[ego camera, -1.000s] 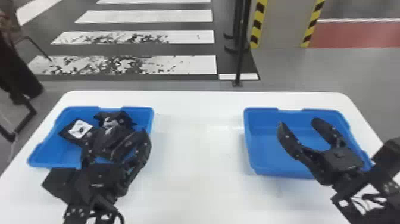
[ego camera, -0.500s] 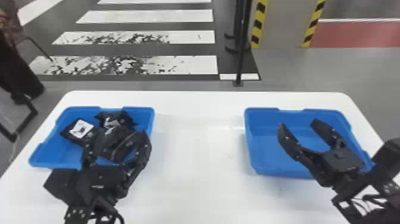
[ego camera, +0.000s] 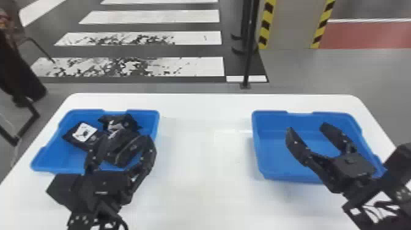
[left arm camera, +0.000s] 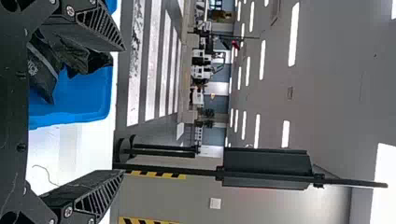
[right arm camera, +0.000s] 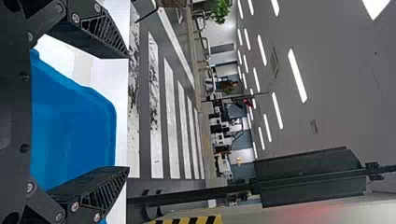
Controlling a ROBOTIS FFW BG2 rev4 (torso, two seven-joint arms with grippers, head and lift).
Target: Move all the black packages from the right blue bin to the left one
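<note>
My left gripper [ego camera: 124, 142], its arm cut off at the head view's bottom edge, is wide open, gripping nothing; contact with the packages cannot be determined; my right gripper [ego camera: 307, 130], arm cut off at the right edge, is likewise wide open, unloaded, over the right blue bin [ego camera: 272, 153]; the black packages [ego camera: 120, 153] lie in the left blue bin [ego camera: 58, 159], partly hidden by my left gripper, their count unclear; beyond the white table [ego camera: 201, 189] stands a black post [ego camera: 249, 61]
</note>
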